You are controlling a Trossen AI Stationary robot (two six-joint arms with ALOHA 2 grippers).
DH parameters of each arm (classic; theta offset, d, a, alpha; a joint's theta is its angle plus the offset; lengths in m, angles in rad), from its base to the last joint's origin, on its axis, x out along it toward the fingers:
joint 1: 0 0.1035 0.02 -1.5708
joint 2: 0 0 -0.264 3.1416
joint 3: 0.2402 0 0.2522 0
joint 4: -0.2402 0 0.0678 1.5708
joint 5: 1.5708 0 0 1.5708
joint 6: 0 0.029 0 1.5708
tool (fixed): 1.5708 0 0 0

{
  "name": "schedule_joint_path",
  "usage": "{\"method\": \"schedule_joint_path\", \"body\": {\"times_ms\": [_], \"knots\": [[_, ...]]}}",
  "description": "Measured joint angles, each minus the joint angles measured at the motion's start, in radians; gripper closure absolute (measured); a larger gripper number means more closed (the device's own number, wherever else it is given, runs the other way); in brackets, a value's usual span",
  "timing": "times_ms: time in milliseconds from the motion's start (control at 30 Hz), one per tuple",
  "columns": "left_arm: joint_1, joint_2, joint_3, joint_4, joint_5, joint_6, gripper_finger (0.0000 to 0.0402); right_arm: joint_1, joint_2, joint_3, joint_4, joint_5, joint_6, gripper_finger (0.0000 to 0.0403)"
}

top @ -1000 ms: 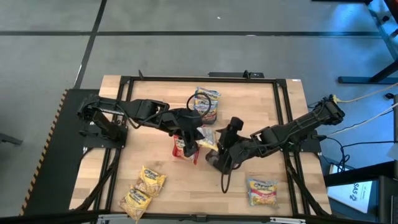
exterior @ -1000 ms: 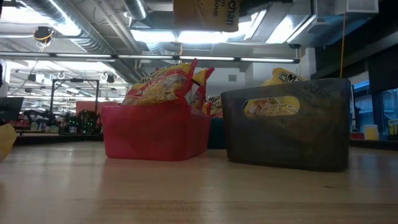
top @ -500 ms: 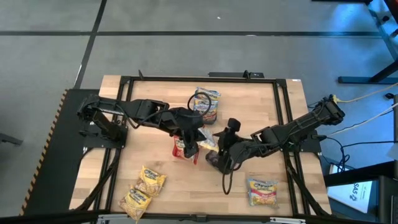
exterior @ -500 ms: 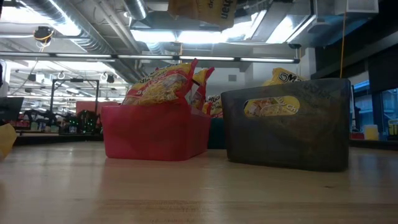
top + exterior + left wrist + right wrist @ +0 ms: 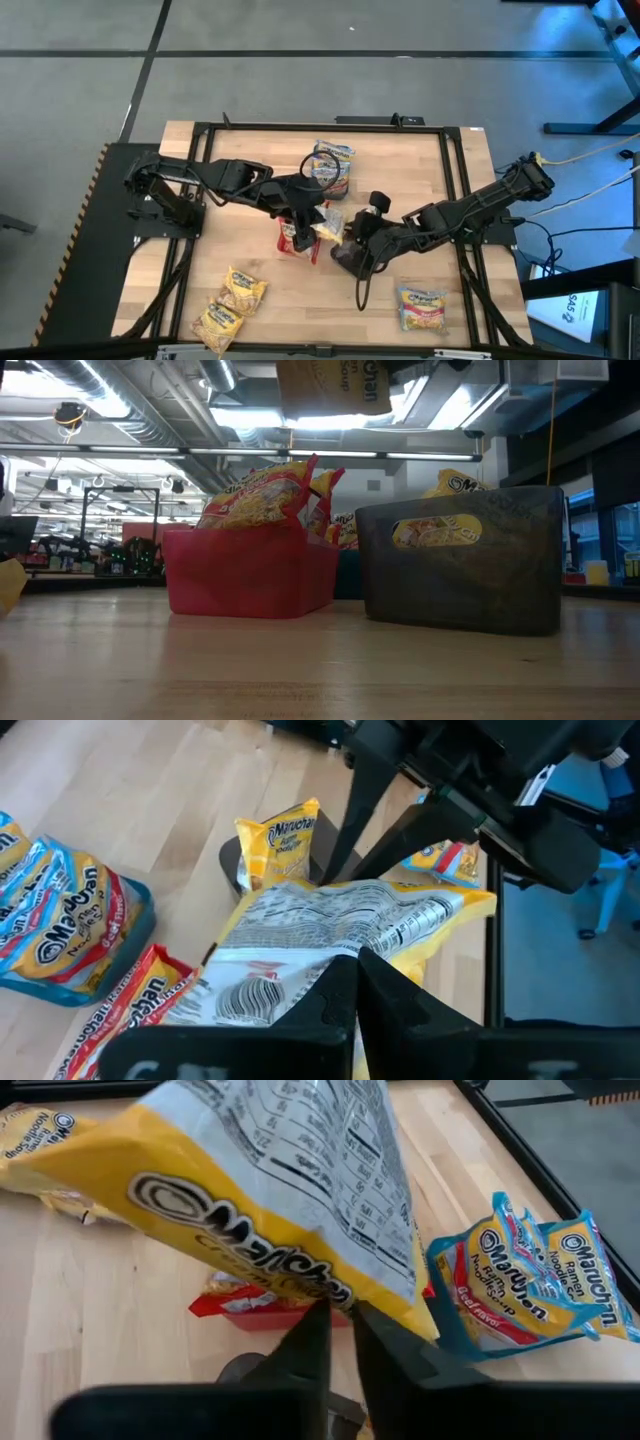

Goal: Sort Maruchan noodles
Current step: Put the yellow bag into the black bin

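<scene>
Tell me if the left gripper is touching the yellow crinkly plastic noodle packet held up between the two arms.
Touching. In the left wrist view, the left gripper is pinched on the edge of the yellow crinkly plastic noodle packet; no gap shows.

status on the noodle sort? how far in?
Partway. Done: red packets sit in the red bin and a yellow one in the dark bin. In hand: both the left gripper and right gripper pinch one yellow packet above the bins. Left: loose packets on the table.

Industrial lab: exposed ceiling ducts (image 5: pixel 90 390), strip lights (image 5: pixel 300 453), equipment racks (image 5: pixel 110 520).
</scene>
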Motion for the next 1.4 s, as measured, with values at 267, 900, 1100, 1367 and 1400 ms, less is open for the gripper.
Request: {"method": "schedule_joint_path", "body": {"times_ms": [267,900,1100,1367,1400], "knots": [[0.0,0.0,0.0,0.0,-0.001,0.0,0.0401,0.0,0.0,0.0,-0.003,-0.001,-0.005,0.0398],[0.0,0.035,-0.001,-0.042,-0.019,0.01,0.0401,0.001,-0.018,0.079,-0.106,-0.037,0.007,0.0402],[0.002,0.03,0.0,-0.033,-0.015,0.027,0.0401,0.001,-0.018,0.079,-0.203,-0.1,0.076,0.0397],[0.004,0.03,0.0,-0.032,0.011,0.027,0.0401,0.0,-0.017,0.062,-0.212,-0.093,0.1,0.0281],[0.004,0.03,0.0,-0.032,0.011,0.027,0.0401,0.0,-0.017,0.062,-0.207,-0.08,0.101,0.0258]]}}
